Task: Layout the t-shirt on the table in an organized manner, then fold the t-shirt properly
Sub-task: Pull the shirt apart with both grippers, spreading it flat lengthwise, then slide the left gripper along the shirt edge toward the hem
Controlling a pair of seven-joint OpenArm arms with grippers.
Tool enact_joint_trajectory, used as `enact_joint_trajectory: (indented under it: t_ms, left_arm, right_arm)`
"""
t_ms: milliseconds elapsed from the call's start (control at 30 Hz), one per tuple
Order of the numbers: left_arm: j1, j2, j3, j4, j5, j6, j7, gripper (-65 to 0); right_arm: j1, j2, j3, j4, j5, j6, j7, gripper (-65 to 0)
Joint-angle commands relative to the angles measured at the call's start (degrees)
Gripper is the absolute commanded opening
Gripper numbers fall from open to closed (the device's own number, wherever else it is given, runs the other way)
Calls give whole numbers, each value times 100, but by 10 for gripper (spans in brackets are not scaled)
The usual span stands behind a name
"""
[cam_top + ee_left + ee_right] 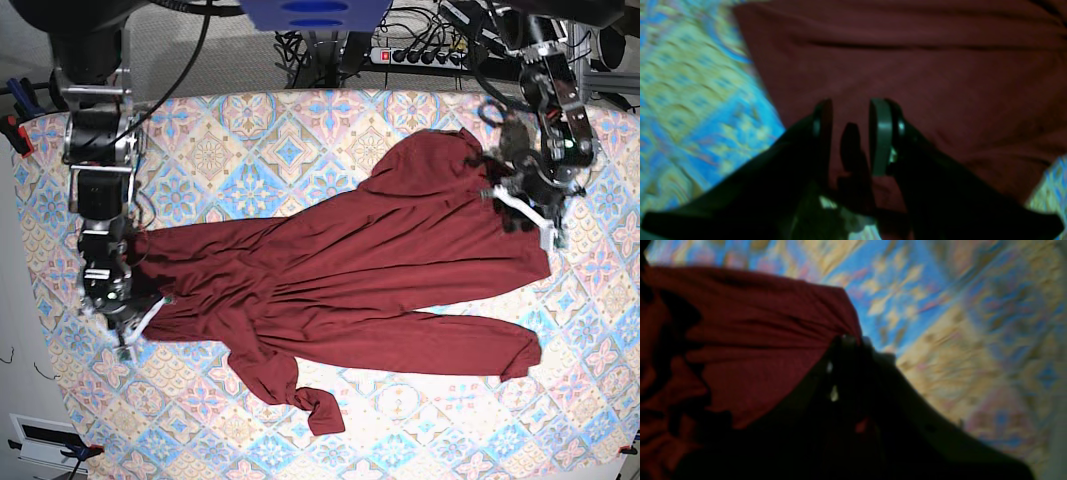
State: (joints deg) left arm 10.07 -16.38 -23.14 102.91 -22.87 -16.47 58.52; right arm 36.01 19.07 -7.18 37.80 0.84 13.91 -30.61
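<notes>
- Your maroon t-shirt (340, 275) lies rumpled across the table (300, 130), sleeves trailing toward its near edge.
- Right gripper (853, 341) pinches its hem; left gripper (850, 133) hovers, jaws narrowly parted.
- A power strip (425, 55) sits beyond the far edge.

The table (300, 120) bore a diamond floral tile pattern in pastel blue, pink and cream. On it lay the maroon t-shirt (340, 280), spread lengthwise across the middle with many creases, one long sleeve along its near side, another end bunched near the front.
</notes>
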Motion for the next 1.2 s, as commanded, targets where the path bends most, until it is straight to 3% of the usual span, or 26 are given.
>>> enact_joint_trajectory:
  t_ms: [0,167,333,500,633,867,967,1167]
  left_arm:
    - [-132,-177,-29,78,-64,-10,-125,-465]
    - [-325,-529,-47,78,-91,-10,-125,-465]
    - [-624,-652,-56,-159,-56,-10,-125,-465]
    - [-1081,-643,-56,-1118,-56,7,-125,-465]
    - [-1450,-643,-56,-1970,-91,16,-134,-462]
    - [-2004,-634,-29,-2902,-398,16,-116,-281]
    - [-2154,-634,-21,-3148,-768,16,-98,-271]
    - [-2628,-617,-12,-4203,-838,16,-134,-271]
  right_arm:
    - [210,119,28,92,8,-51,147,-643]
    - [316,198,37,92,-212,-59,138,-643]
    - [316,198,151,92,-722,-59,147,-643]
    - [316,198,793,101,-783,-59,138,-643]
    - [289,207,863,110,-783,-42,138,-643]
    - [122,207,872,136,-783,-42,138,-643]
    - [87,207,872,136,-783,-33,147,-643]
    - [87,207,872,145,-783,-24,147,-643]
